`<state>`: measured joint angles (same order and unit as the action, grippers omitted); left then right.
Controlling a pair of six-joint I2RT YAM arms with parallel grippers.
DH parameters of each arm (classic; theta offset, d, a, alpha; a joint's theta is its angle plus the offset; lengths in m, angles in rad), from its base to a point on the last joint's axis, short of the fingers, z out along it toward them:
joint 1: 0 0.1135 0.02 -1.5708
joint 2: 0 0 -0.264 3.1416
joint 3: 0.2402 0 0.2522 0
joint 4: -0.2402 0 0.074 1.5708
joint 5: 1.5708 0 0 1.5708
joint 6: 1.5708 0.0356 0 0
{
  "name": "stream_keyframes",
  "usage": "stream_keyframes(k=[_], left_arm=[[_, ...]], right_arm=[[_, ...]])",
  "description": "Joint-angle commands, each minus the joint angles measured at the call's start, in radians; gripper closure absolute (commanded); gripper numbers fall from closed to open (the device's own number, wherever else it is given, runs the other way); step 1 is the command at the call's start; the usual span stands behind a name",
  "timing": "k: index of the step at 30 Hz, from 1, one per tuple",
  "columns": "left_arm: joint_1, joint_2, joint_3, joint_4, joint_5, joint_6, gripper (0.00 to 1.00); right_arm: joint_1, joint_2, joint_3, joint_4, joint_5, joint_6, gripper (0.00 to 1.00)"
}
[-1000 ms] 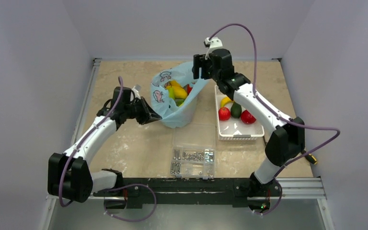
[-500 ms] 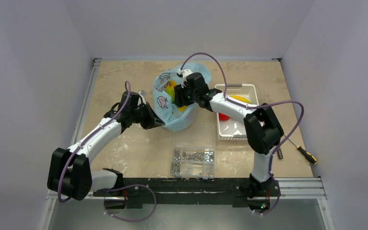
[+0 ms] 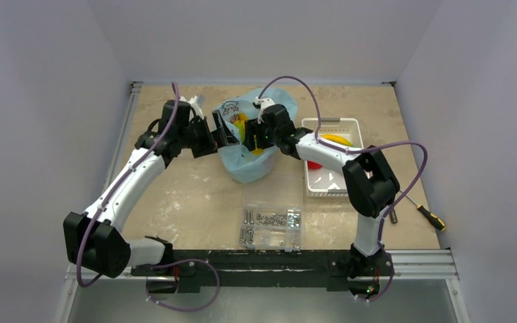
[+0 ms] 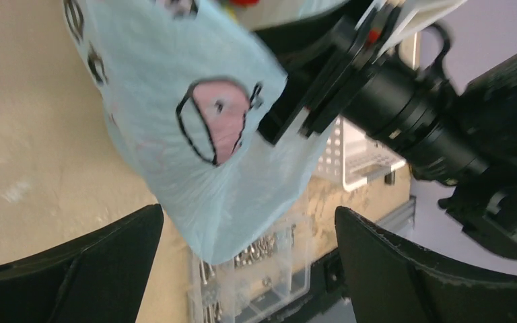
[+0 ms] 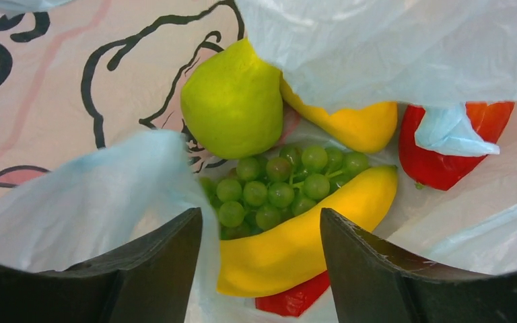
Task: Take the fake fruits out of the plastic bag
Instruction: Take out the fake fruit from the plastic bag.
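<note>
The fake fruits (image 5: 279, 192) (a green pear, grapes, a banana, something red) are lying inside the plastic bag (image 3: 246, 168), which is sitting on the bench (image 3: 188, 202). The right jaws are hanging spread in the bag's mouth, over the grapes. The left jaws are standing wide apart at the bag's left side, pinching nothing. A white basket (image 3: 328, 183) is sitting right of the bag.

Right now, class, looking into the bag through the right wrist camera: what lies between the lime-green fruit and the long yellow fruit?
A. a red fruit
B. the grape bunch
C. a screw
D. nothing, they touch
B: the grape bunch fills the gap between the lime-green fruit above it and the long yellow fruit below it, inside the bag.
</note>
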<state>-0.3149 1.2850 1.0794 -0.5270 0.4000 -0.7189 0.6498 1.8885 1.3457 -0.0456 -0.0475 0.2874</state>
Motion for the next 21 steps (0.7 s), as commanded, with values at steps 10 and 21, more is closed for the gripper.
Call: stream_keyframes(k=[10,21], left_arm=[[0.057,0.294,0.222,-0.229,-0.148,0.282,0.57],[0.071,0.315,0.182,-0.185,-0.097,0.345,1.0]], right_arm=[[0.006,0.063,0.162,0.092,0.082,0.074,0.36],[0.024,0.185,0.277,0.152,0.01,-0.01,0.46]])
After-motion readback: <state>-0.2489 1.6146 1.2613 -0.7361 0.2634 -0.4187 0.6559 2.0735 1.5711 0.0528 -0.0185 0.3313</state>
